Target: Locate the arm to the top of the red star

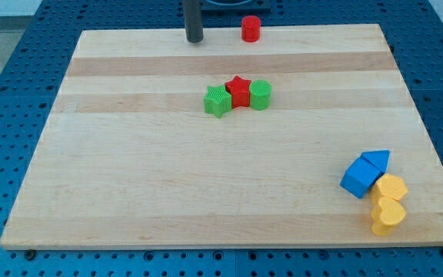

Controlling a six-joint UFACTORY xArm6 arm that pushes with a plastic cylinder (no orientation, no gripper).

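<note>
The red star sits in the upper middle of the wooden board, touching a green star on its left and a green cylinder on its right. My tip stands near the board's top edge, above and to the left of the red star, well apart from it. A red cylinder stands at the top edge, to the right of my tip.
At the lower right, a blue cube and a blue triangular block touch a yellow block and a yellow heart-like block near the board's right edge.
</note>
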